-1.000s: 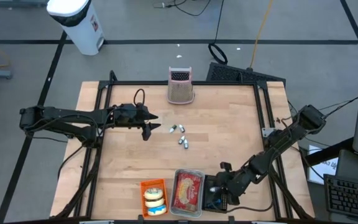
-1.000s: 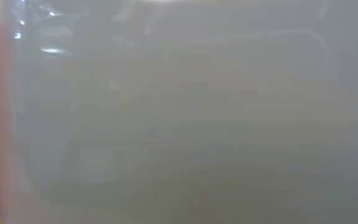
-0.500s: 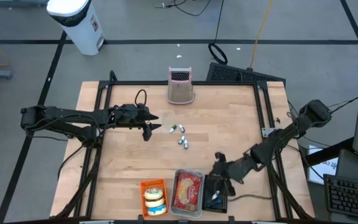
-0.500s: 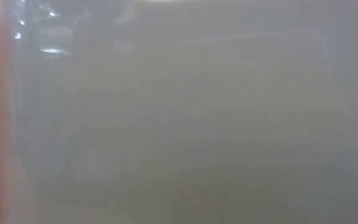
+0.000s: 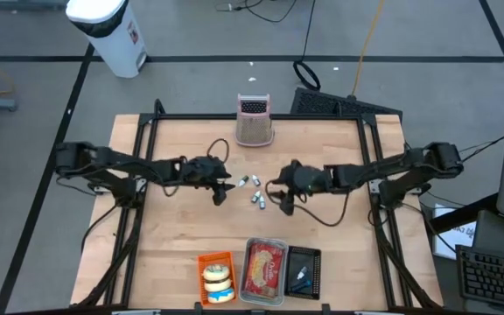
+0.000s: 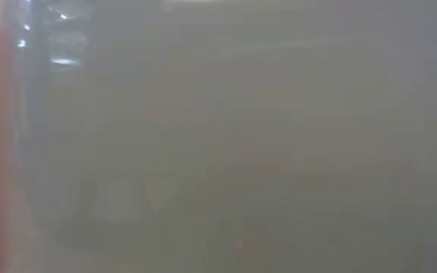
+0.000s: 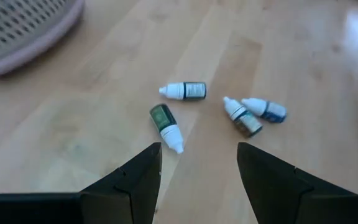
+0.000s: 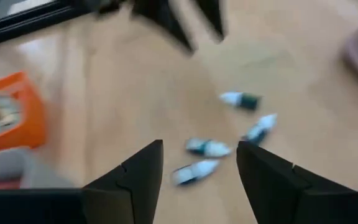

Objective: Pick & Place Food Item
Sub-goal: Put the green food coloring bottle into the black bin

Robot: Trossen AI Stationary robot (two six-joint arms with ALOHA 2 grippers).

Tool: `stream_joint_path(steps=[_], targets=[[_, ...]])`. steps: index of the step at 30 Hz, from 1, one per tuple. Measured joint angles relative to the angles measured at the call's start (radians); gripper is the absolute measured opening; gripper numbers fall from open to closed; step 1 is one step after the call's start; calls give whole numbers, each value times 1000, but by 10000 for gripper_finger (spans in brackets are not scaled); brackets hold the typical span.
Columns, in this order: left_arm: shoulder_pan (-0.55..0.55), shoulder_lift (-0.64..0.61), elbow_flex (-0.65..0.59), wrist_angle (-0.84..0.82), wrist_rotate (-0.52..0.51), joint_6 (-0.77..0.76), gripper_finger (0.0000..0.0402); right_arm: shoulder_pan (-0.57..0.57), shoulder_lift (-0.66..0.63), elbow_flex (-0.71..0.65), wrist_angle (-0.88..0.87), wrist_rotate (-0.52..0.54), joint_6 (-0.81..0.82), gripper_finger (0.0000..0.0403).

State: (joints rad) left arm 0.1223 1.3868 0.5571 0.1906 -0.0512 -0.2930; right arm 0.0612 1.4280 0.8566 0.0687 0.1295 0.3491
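My left gripper (image 7: pixel 197 171) gapes empty; the nearest bottle (image 7: pixel 166 126) lies flat, cap pointing to five o'clock.
My right gripper (image 8: pixel 199 169) gapes too.

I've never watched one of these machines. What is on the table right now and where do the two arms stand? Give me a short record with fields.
Table: wooden top
Middle of table: four small dropper bottles, lying loose on their sides
Far edge: pink-framed grater
Near edge: orange tray with pastries, clear tray with red food, black tray
Left tool: open, empty, just left of the bottles
Right tool: open, empty, just right of the bottles
Low view: blocked by a pale surface, nothing readable
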Motion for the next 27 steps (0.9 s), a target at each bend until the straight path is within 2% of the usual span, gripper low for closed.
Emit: stream_joint_path(steps=[4, 10, 20, 27], targets=[[1, 117, 0, 136, -26, 46, 209, -55, 0, 0, 50, 0, -48, 192], [2, 251, 22, 268, -61, 109, 209, -62, 0, 0, 113, -1, -131, 182], [2, 450, 121, 282, -92, 142, 209, -60, 0, 0, 125, 0, -153, 180], [0, 481, 139, 282, -129, 136, 206, -49, 0, 0, 122, -1, -152, 174]])
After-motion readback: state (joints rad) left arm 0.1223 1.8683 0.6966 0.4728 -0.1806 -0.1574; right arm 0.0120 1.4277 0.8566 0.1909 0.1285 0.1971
